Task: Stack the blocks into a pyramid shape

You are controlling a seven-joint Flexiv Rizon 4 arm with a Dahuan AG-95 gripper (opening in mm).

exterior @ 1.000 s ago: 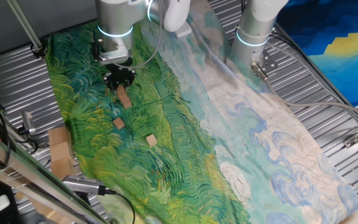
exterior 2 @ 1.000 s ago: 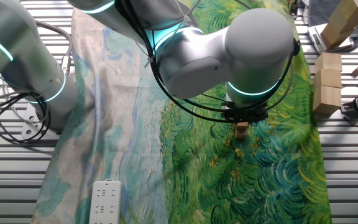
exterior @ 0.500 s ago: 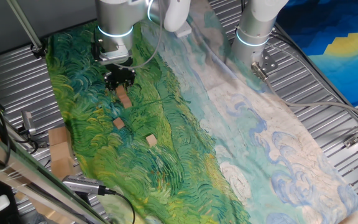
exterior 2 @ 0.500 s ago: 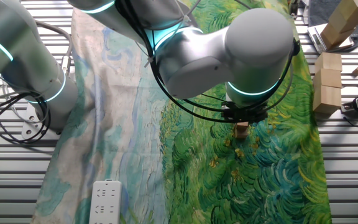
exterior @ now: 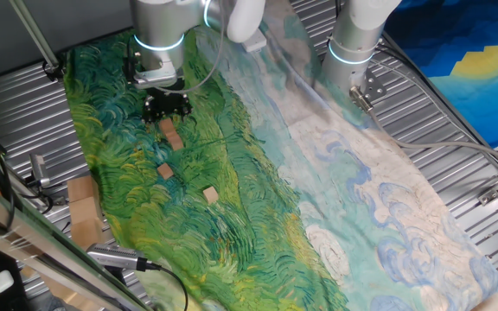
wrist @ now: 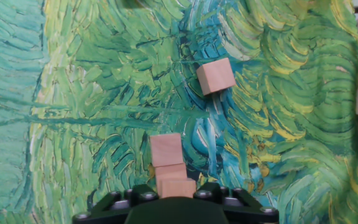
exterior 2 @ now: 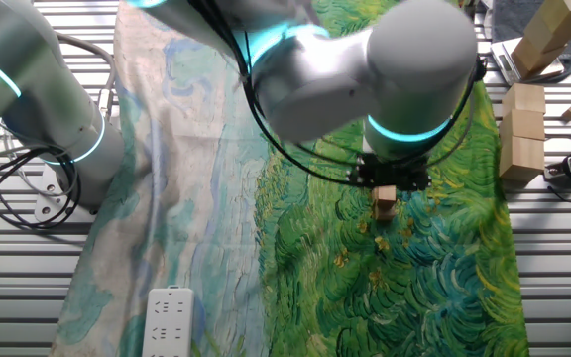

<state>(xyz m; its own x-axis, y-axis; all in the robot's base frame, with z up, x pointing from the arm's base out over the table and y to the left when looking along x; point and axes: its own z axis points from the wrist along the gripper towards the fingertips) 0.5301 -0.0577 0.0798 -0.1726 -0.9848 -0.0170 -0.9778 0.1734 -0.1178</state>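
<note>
Three small light-brown blocks (wrist: 166,149) stand bunched together on the green painted cloth, one of them (wrist: 178,186) raised on top; the group also shows in one fixed view (exterior: 173,136) and in the other fixed view (exterior 2: 385,199). My gripper (exterior: 164,107) hovers just above this group, open and empty, with a small gap to the top block. It also shows in the other fixed view (exterior 2: 393,175), and only its black base shows in the hand view (wrist: 176,196). Two loose blocks (exterior: 164,171) (exterior: 210,195) lie nearer the front; one loose block (wrist: 215,76) shows in the hand view.
A row of tan wooden blocks (exterior: 83,212) lies off the cloth's left edge. Larger tan boxes (exterior 2: 523,134) stand to the right on the metal table. A second arm's base (exterior: 353,43) stands at the back. A white power strip (exterior 2: 167,317) lies at the front.
My gripper has risen a little off the bunched blocks, which stay in place and show more fully. The loose blocks have not moved.
</note>
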